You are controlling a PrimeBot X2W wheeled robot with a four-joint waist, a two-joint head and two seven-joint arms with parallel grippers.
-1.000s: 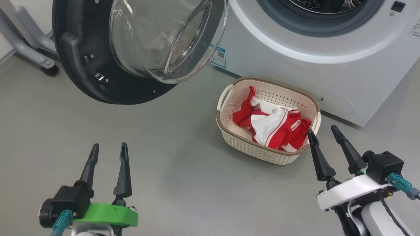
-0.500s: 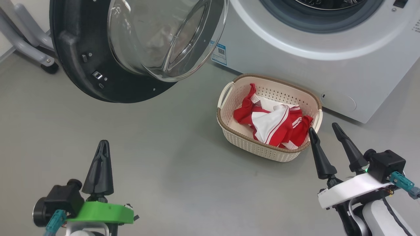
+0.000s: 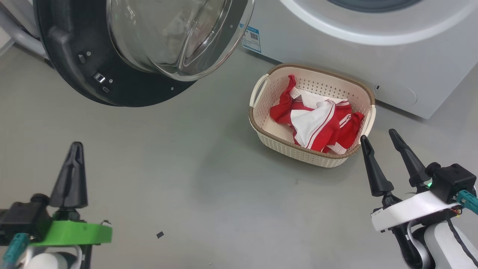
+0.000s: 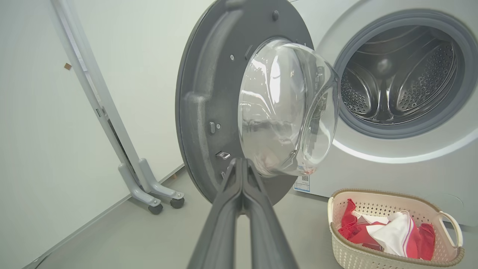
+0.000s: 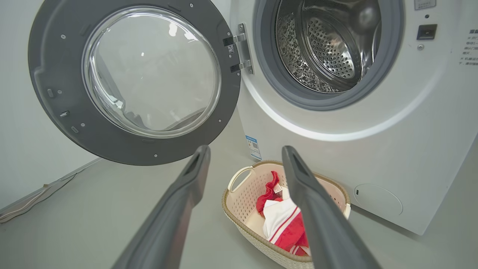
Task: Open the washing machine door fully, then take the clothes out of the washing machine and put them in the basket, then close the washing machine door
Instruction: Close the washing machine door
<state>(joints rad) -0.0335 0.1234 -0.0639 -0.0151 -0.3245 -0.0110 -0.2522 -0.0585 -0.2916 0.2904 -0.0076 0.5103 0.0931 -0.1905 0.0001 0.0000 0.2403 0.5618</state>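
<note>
Near: left gripper pressed together, empty; right gripper spread, empty, just beside basket. All clothes in basket; drum looks empty. Step 3, I'd say: close washing machine door, wide open far left. Next: left gripper behind its left edge, swing right.

- One big white front-loading washing machine standing.
- One round black-rimmed door with clear glass bowl hanging on it.
- One small blue sticker and one round flap showing on its front.
- One cream perforated plastic basket sitting on floor, carrying two side handles.
- One heap of red-and-white fabric clothes lying inside; garments not counting apart.
- Two dark long-fingered grippers showing: left gripper, right gripper.
- One grey stand standing on two castors.
</note>
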